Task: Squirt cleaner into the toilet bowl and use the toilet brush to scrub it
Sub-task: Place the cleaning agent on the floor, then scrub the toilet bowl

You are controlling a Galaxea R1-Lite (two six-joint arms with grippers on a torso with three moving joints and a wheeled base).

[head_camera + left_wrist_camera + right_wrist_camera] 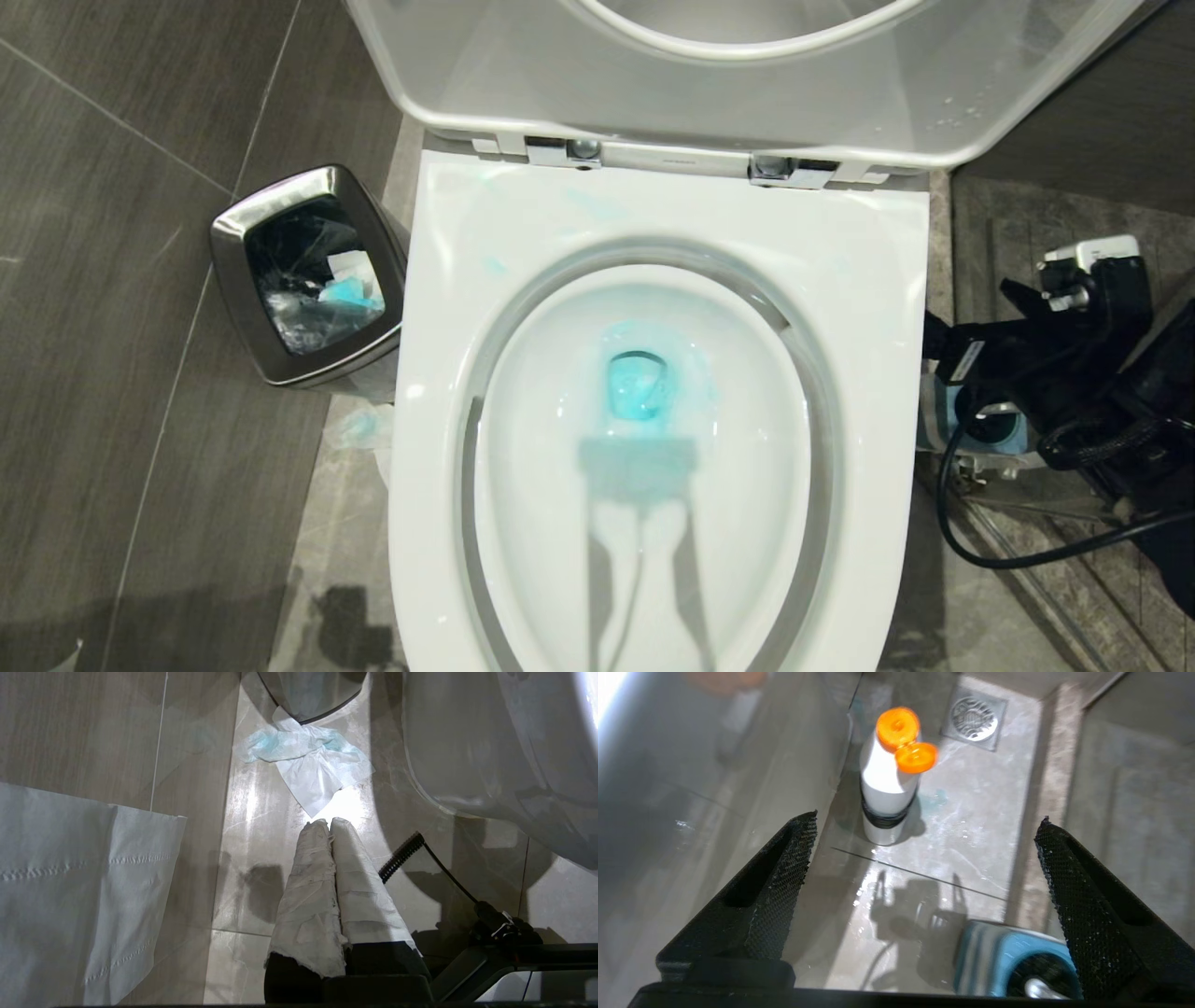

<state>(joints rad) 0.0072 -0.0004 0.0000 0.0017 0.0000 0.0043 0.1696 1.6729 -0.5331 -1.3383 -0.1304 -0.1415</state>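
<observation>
A: What sits nearest in the head view?

B: The bowl (653,448), white, fills the centre and lower frame, its rim (439,308) smeared pale blue. Turquoise cleaner (639,387) pools around the drain at mid-frame. A shadow falls across the near basin.

A: And the right gripper (924,858)?

B: At the right edge of the head view, a black arm (1074,364) hangs beside the toilet. In its wrist view the jaws stand wide apart, holding nothing; the textured fingers (784,872) flank bare wet floor. The blue brush holder (1008,966) lies at the lower right of that frame, just below the gripper. In the head view it peeks out blue at mid-right, under the arm. A handle end may show in it; I cannot tell.

A: Farther on?

B: A white bottle (887,793) with an orange flip cap (906,742), open, stands upright at upper centre, beside the toilet's glossy side. A round drain (975,718) sits beyond it, top of frame.

A: The left gripper (329,823)?

B: Jaws pressed together, wrapped in white tissue, pointing at the floor at centre of its wrist view. A crumpled blue-stained tissue (308,760) lies ahead, upper centre, apart from the tips. A paper sheet (79,896) hangs at left.

A: Anything behind?

B: A steel bin (313,271), mid-left in the head view, just beside the toilet. The raised lid (747,84) spans the top.
</observation>
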